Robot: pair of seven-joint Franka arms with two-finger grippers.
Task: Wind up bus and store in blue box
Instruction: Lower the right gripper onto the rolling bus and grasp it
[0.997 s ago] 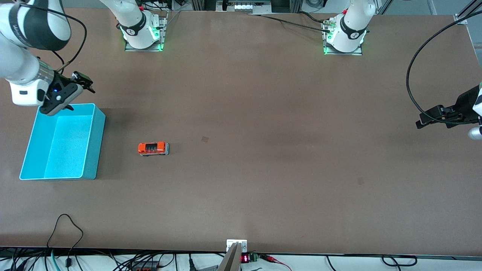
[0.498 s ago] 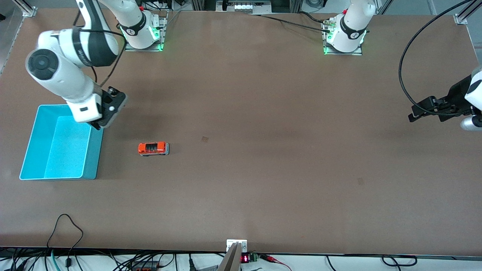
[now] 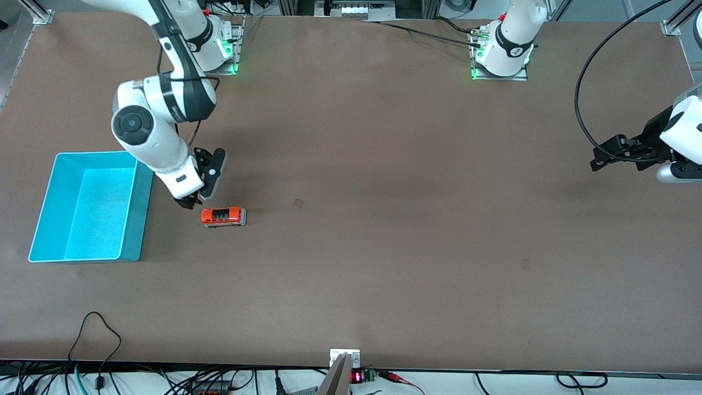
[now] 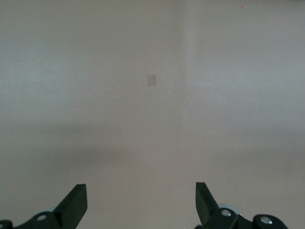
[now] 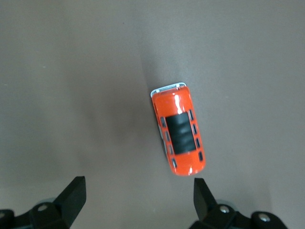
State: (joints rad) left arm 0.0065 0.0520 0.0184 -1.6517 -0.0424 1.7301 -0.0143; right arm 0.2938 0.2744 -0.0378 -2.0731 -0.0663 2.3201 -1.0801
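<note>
The small orange-red bus stands on the brown table, a short way from the blue box toward the left arm's end. My right gripper hangs low beside the bus's box-facing end, open and empty. In the right wrist view the bus lies just ahead of the right gripper, nearer to one finger, not between the fingers. The box is open-topped and holds nothing. My left gripper waits, open, over the table's edge at the left arm's end. In its wrist view the left gripper has only bare table ahead.
A small dark mark sits on the table mid-way, also visible as a mark in the left wrist view. Both arm bases stand along the table edge farthest from the front camera. Cables trail at the front edge.
The right arm swung from over the box's corner across to the bus and came down beside it. The left gripper drifted slightly toward the table's middle. Bus and box stayed put.
</note>
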